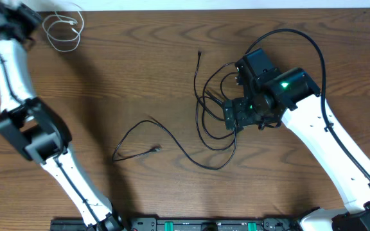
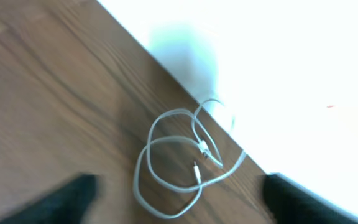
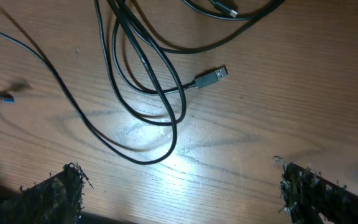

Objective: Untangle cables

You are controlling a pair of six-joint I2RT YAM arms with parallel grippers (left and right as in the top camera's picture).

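Observation:
A white cable lies in loose loops at the table's far left corner. It also shows in the left wrist view, with its small plugs inside the loops. My left gripper is open and empty just beside it. Black cables lie looped together right of centre. My right gripper is open and empty over their right side. In the right wrist view the black loops and a USB plug lie ahead of the fingers.
One black cable is spread out at the table's middle, with a small plug end. The table's far edge runs right beside the white cable. The right arm's thick black cord arcs above its wrist.

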